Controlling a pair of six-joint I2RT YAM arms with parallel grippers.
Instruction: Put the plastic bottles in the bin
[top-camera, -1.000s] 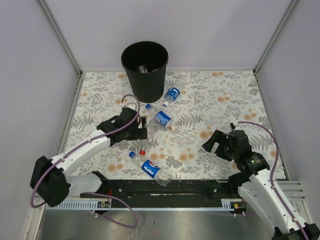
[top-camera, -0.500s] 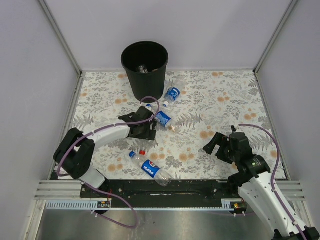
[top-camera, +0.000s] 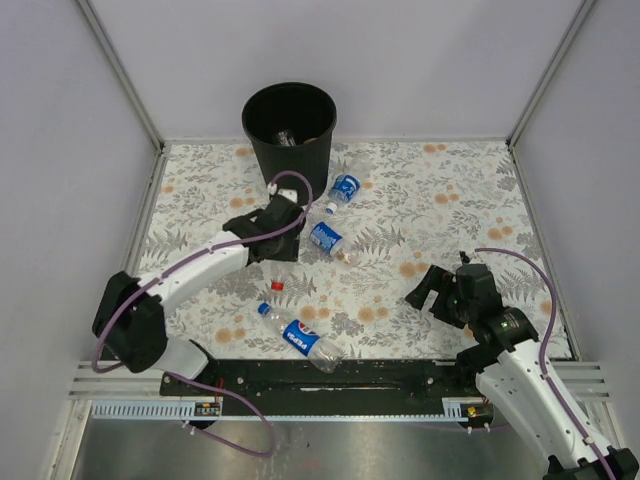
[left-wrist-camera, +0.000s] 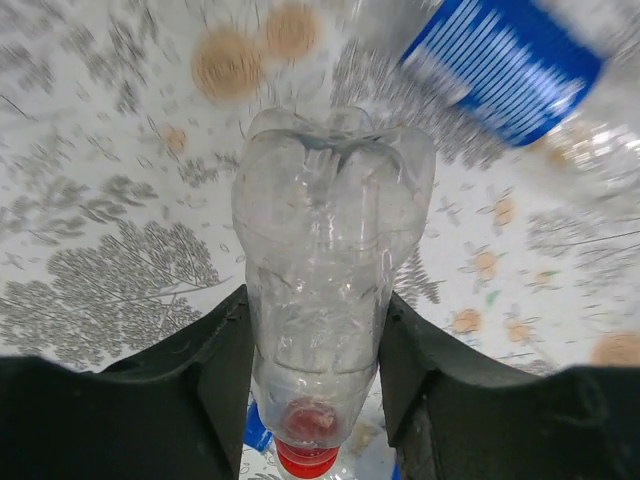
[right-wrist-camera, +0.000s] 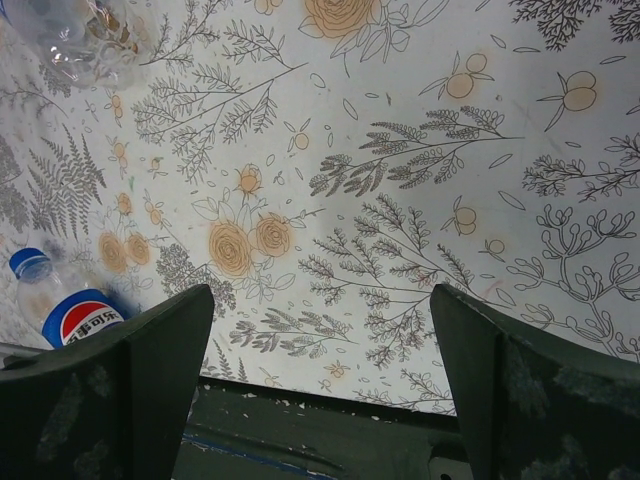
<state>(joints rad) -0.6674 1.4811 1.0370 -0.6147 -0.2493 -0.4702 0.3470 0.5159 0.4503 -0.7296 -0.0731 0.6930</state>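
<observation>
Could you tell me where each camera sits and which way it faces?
Top external: above and behind the bases, looking down on table, bin, left gripper, right gripper.
Left wrist: looks along its fingers, shut on a clear bottle.
Right wrist: looks down at the table between its open fingers.
Shared: top and right wrist both show the Pepsi bottle.

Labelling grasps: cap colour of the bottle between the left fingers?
Red. The cap of the bottle shows best in the left wrist view.
</observation>
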